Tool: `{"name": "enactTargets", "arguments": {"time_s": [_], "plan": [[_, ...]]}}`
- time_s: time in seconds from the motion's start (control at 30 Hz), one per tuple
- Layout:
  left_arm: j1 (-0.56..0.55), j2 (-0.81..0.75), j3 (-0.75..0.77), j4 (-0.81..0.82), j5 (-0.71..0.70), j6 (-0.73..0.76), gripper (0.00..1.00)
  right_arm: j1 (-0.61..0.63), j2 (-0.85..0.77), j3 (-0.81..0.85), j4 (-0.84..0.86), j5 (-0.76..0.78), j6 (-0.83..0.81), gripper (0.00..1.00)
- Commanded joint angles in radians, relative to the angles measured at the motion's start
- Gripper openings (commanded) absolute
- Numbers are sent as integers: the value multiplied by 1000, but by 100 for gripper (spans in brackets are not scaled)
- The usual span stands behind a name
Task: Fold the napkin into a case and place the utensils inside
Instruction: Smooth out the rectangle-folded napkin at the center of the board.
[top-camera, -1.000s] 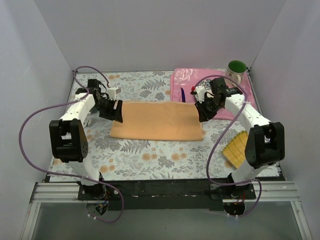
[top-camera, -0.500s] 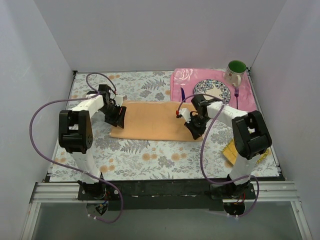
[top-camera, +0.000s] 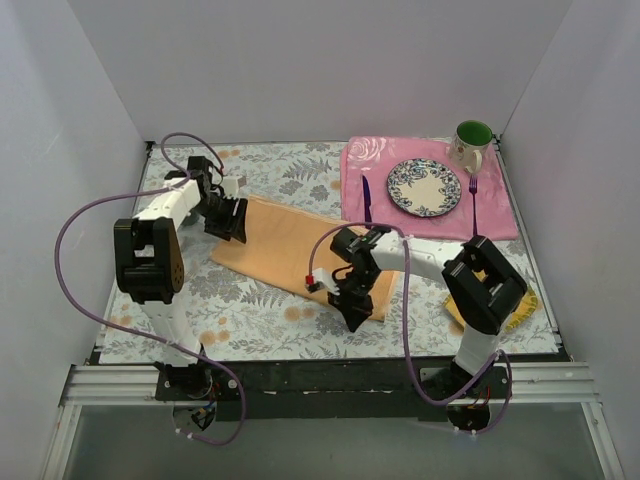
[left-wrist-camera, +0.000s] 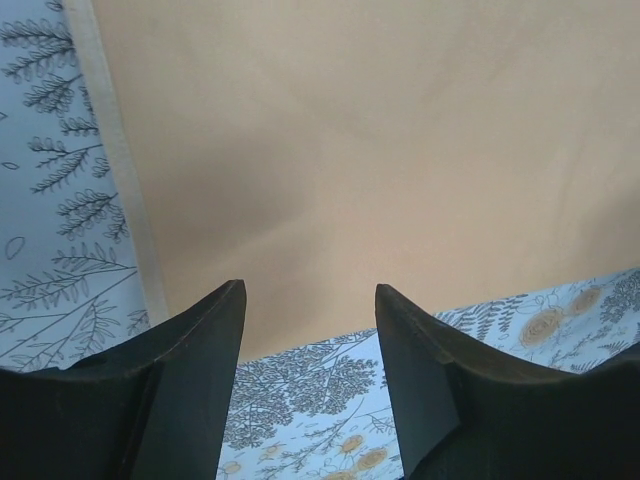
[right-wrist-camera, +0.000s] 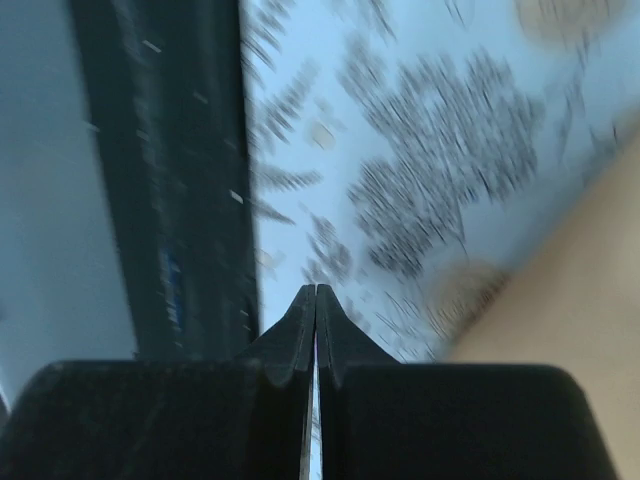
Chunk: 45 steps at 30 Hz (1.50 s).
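While the left gripper (top-camera: 232, 222) sits over the far-left end of the napkin (top-camera: 285, 248), I note its fingers apart, nothing between them. The napkin lies folded as a long strip, slanting far left to near right. The right gripper (top-camera: 355, 310) is at its near-right end, fingers pressed together, no cloth seen between them. The knife (top-camera: 366, 198) and fork (top-camera: 473, 200) flank the plate (top-camera: 424, 187) on the pink placemat (top-camera: 360, 160), far right.

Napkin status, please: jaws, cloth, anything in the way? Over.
Left gripper: jaws open over napkin, far-left end. Right gripper: jaws shut at near-right end, no cloth seen between. Napkin flat, skewed. Knife, fork on placemat, off the cloth.
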Motion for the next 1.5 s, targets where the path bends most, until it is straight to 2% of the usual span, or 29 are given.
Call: {"name": "enactTargets", "arguments": {"time_s": [0.0,0.07,0.13,0.2,0.3,0.4,0.6,0.77,0.9,1.0,1.07,1.2,1.3,1.33,1.37,1.43,1.47], "plan": [[-34,-113,-67,-22,39,-6,54,0,-51,196,-59,-285,64,4],[-49,-132,-109,13,28,-16,54,-93,-60,228,-82,-258,56,6],[-63,-115,-147,33,22,-14,52,-173,-60,224,-50,-122,37,6],[-83,-96,-158,76,2,-22,51,-210,-53,196,-4,39,24,7],[-95,-61,-147,110,-8,-45,50,-253,-8,202,52,176,3,5],[-98,-26,-126,117,-27,-57,49,-262,52,210,69,241,-23,5],[-86,5,-123,125,-85,-36,47,-230,125,164,46,215,-31,4],[-57,8,-129,107,-117,7,46,-115,98,74,30,157,-27,4],[-23,-4,-149,81,-119,52,43,6,76,15,27,42,10,5],[-22,-39,-161,50,-64,105,43,60,56,58,27,-41,68,7],[-23,-70,-146,33,-12,104,44,43,33,98,6,-53,95,10],[-29,-79,-41,14,68,52,47,-96,-58,150,-43,-107,153,19],[-45,-70,44,66,77,-5,51,-184,-147,112,-48,-40,177,25],[-49,-58,67,83,68,-20,57,-201,-158,94,-47,-11,185,25],[-54,-38,136,105,61,-40,57,-218,-163,59,-45,15,187,26],[-59,60,230,93,71,-75,57,-287,-160,35,-16,66,219,24],[-59,91,306,84,74,-86,53,-314,-149,40,-8,60,227,23]]}}
